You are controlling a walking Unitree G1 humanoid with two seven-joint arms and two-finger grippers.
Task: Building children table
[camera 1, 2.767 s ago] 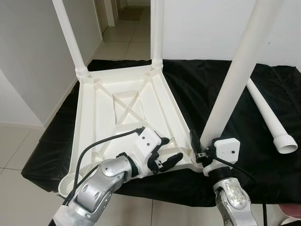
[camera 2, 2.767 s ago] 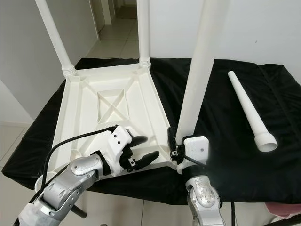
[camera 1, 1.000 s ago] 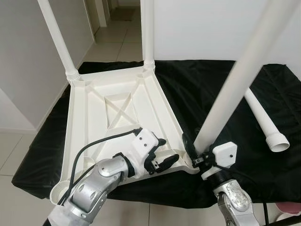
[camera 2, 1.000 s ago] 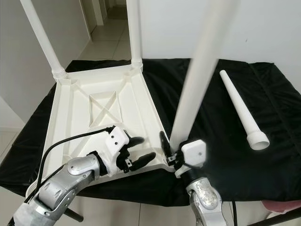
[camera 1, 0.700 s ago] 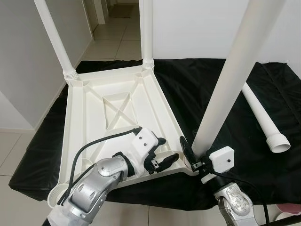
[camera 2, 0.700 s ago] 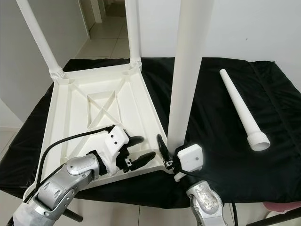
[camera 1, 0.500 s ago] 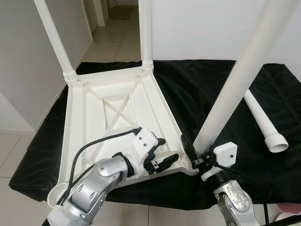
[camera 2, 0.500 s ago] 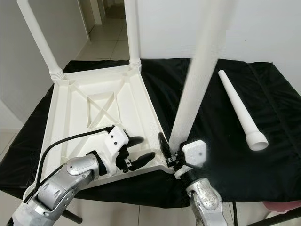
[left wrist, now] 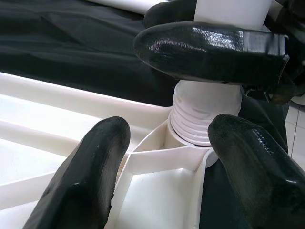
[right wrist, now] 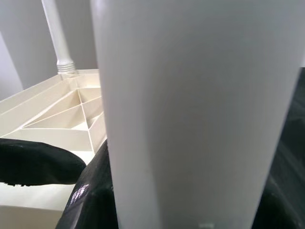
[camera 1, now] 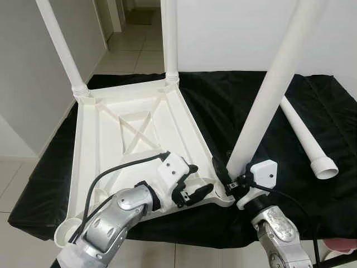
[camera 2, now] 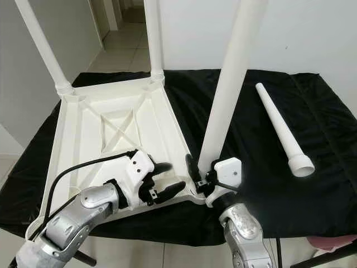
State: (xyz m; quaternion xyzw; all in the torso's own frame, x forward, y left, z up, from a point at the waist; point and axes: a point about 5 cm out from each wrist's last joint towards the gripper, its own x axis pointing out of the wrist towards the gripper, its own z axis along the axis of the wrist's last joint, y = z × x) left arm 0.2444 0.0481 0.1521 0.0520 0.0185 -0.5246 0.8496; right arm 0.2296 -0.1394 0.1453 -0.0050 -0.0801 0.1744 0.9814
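The white table lies upside down on a black cloth. Two legs stand in its far corners. My right gripper is shut on the base of a third leg. That leg leans to the right, its threaded end sitting in the near right corner socket. My left gripper is open, its fingers straddling the table's rim just beside that socket. A fourth leg lies loose on the cloth at the right.
The black cloth covers a low surface whose near edge runs just under my arms. Tiled floor and a hallway lie beyond on the left, a white wall behind. A cable runs along my left arm.
The held leg has rocked in the corner socket and now stands a little more upright than half a second ago. My left gripper has stayed at the rim. The camera has shifted slightly.
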